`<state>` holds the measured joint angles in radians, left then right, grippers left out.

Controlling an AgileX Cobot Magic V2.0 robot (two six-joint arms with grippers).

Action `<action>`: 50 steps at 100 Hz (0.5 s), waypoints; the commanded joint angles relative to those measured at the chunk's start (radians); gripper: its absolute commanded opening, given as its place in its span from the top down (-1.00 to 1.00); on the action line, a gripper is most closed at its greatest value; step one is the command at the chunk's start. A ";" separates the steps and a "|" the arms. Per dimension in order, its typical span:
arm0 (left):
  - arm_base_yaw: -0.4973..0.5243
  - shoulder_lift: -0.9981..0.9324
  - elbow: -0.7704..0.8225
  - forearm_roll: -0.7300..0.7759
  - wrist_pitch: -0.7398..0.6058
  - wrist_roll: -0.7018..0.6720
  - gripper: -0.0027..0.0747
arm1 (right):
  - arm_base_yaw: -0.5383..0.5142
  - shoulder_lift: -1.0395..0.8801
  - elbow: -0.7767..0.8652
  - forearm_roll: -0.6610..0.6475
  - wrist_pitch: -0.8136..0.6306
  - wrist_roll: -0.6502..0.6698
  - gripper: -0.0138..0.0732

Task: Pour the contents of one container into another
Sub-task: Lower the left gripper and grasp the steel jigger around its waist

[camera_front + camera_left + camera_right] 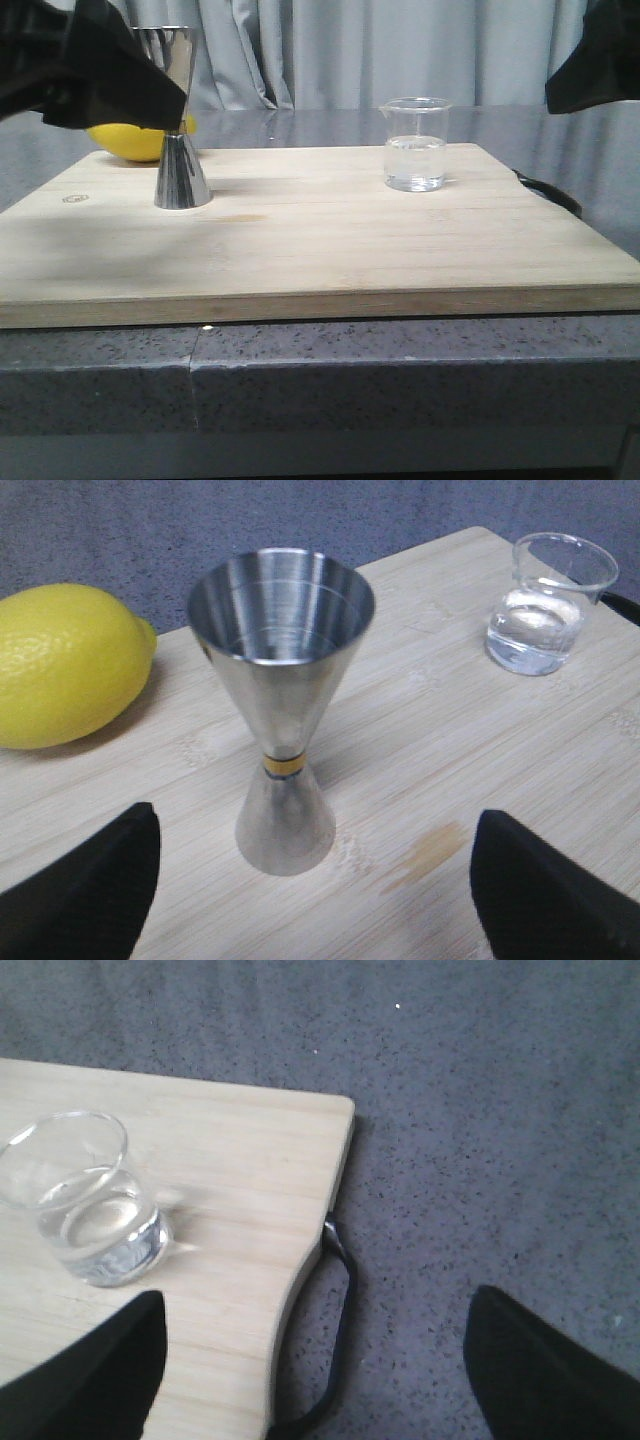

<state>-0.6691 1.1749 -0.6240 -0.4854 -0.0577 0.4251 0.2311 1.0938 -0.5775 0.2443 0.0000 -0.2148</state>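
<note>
Above board (320,250): left claw (315,880) wide open short of jigger (283,710), untouched; right claw (315,1360) open beside beaker (85,1200).

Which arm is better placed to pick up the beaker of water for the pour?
The right. Its open gripper hangs near the beaker at the board's right side. The left gripper is open in front of the jigger on the far left, so it would have to cross the board.
</note>
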 commanded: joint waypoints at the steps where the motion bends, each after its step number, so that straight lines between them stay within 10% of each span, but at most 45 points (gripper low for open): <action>1: -0.042 0.003 -0.004 -0.010 -0.181 -0.001 -0.59 | -0.001 -0.014 -0.003 -0.004 -0.103 -0.009 -0.59; 50: -0.118 0.194 0.056 -0.005 -0.569 -0.061 -0.59 | 0.016 -0.014 0.037 -0.004 -0.153 -0.009 -0.59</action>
<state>-0.7790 1.3565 -0.5454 -0.4928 -0.4919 0.3962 0.2415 1.0938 -0.5174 0.2443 -0.0703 -0.2171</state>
